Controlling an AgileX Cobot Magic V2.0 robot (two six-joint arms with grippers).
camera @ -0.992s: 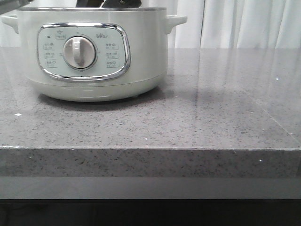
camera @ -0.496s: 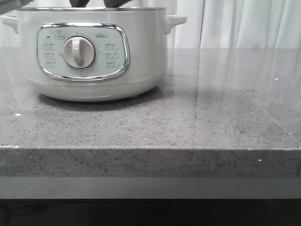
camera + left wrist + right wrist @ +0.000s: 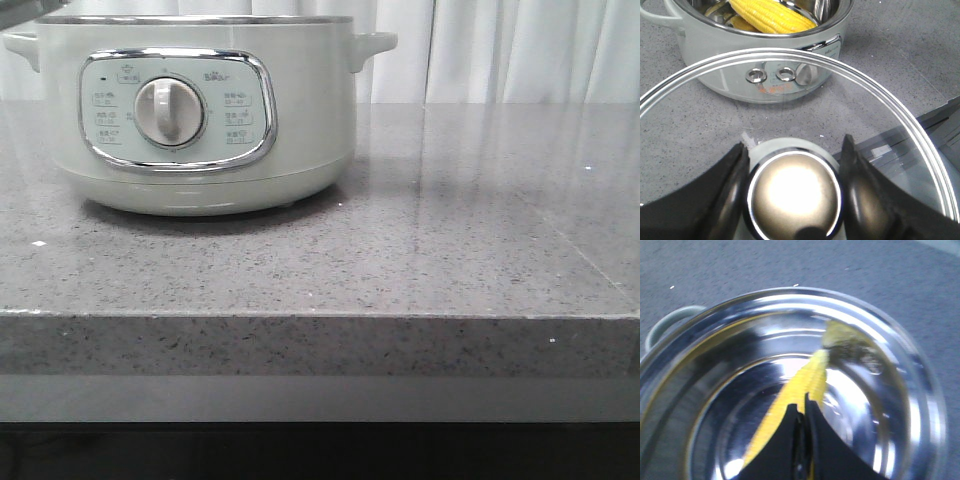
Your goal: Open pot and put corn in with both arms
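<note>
The pot (image 3: 200,110) stands at the back left of the grey counter, its lid off. The corn (image 3: 772,15) lies inside the shiny metal bowl. My left gripper (image 3: 795,142) is shut on the round metal knob (image 3: 792,197) of the glass lid (image 3: 705,115) and holds the lid in the air in front of the pot (image 3: 715,60). My right gripper (image 3: 801,405) is shut and empty, above the open pot (image 3: 790,292), with the corn (image 3: 810,372) lying in the bowl below it. Neither gripper shows in the front view.
The speckled grey counter (image 3: 450,230) stretches to the right of the pot, with its front edge (image 3: 320,345) near the camera. A white curtain (image 3: 500,50) hangs behind. The left wrist view shows the counter's edge (image 3: 940,120) beside the lid.
Dark gripper parts that showed just above the pot's rim in the front view have risen out of that view. The pot has not moved.
</note>
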